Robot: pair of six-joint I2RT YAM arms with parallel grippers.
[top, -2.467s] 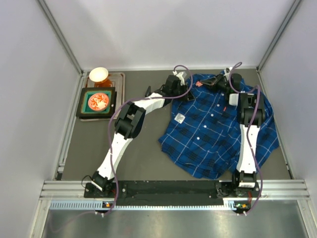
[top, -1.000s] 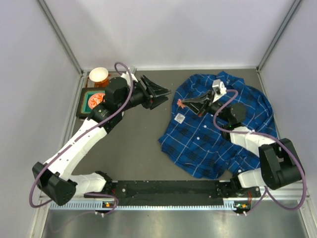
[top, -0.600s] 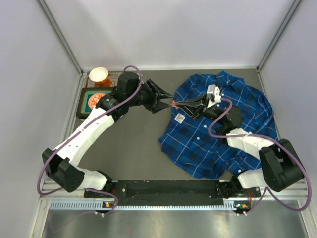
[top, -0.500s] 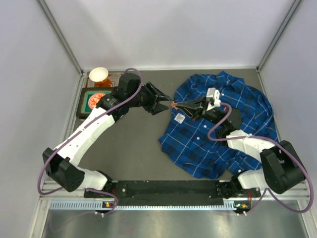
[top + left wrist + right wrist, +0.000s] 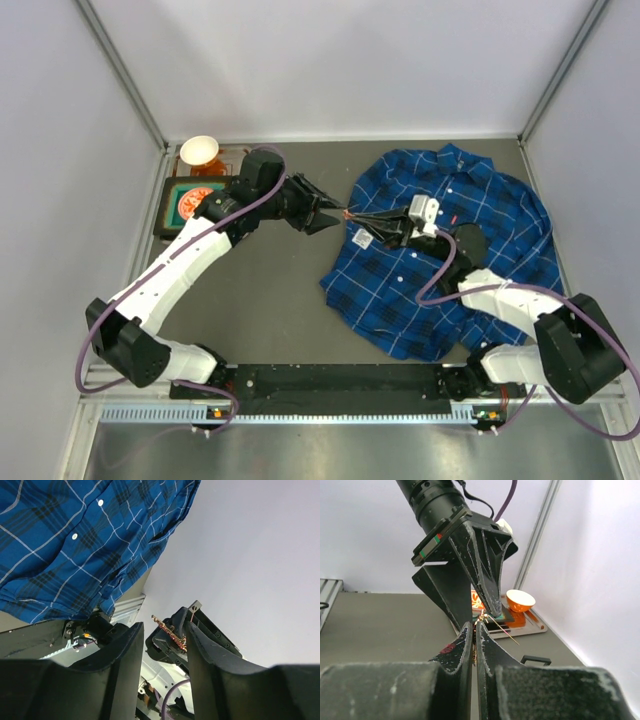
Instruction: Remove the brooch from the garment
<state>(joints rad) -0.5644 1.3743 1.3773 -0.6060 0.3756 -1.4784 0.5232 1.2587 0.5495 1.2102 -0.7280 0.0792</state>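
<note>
From above, the right gripper (image 5: 355, 213) reaches left across the garment (image 5: 400, 300) with its jaws pinched together on the brooch (image 5: 346, 211), a tiny reddish speck held just past the shirt's left edge, by the look of it lifted clear of the cloth. The left gripper (image 5: 332, 209) comes in from the opposite side, tip to tip with the right one, so the brooch lies straight ahead of it and almost at its fingertips. Its long axis is too small to read here. There is one garment, one brooch and two grippers, with a single white label (image 5: 363, 238) on the shirt and one bowl (image 5: 200, 150) well off to the left. In the left wrist view, the left gripper (image 5: 164, 627) stands partly open and holds nothing. The brooch (image 5: 169, 632) sits in the gap between its fingers as a thin gold-red strip slanting from upper left to lower right, with the garment (image 5: 65, 540) well apart. In the right wrist view, the right gripper (image 5: 472, 627) is clamped on the brooch (image 5: 482, 616), whose one pin slants down to the right, and the left gripper (image 5: 476, 614) straddles it; a handover looks imminent
</note>
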